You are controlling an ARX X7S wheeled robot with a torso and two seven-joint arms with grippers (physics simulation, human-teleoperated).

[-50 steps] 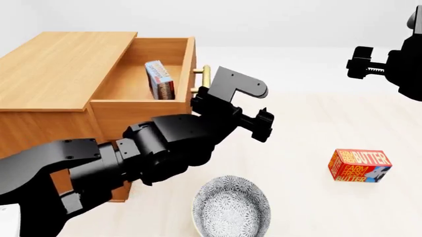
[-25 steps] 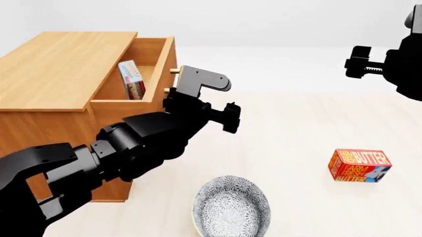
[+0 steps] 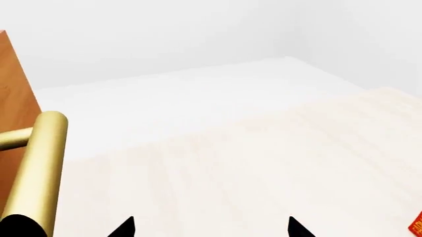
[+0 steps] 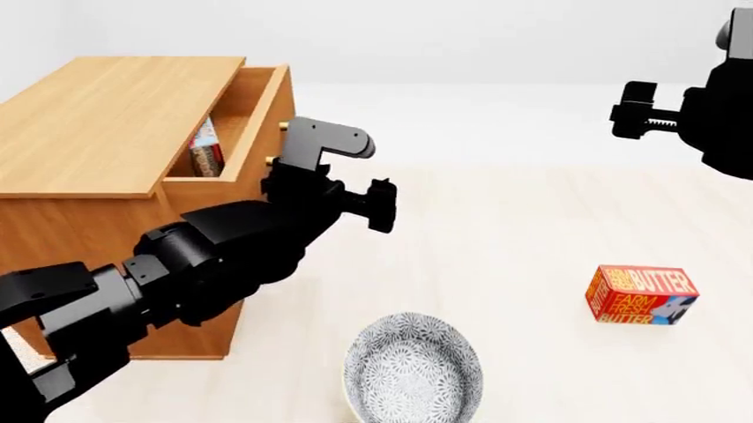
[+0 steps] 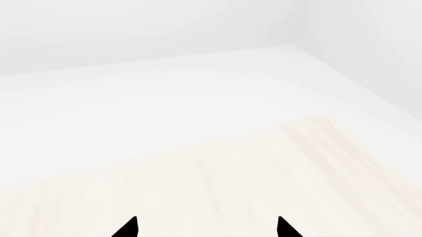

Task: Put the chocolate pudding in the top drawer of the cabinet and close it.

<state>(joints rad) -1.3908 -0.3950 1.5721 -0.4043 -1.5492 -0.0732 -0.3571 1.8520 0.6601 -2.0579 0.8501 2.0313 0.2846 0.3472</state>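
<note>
Cabinet (image 4: 106, 132) fills the left of the head view, orange-brown, flat top. Its top drawer (image 4: 261, 110) stands partly open, only a narrow slot showing between front panel and cabinet top. Left arm lies across the cabinet front, left gripper (image 4: 379, 204) just beside the drawer front; in the left wrist view the brass handle (image 3: 36, 168) sits against the gripper's side, not between the fingertips, which stand apart with nothing between them (a push with the side of the hand, as it looks). Right gripper (image 4: 629, 110) hangs high, well apart from everything, jaws spread, empty. Patterned bowl (image 4: 412, 366) on the table near the front edge; 1 butter box (image 4: 641, 295) lies further to the robot's right, untouched. Chocolate pudding (image 4: 206, 148) stands upright inside the drawer, near its front. Judgement: placing is done, closing is in hand and well along. Next move calls for a straight push on the front panel until flush, keeping contact off the handle end so the drawer does not skew.
</note>
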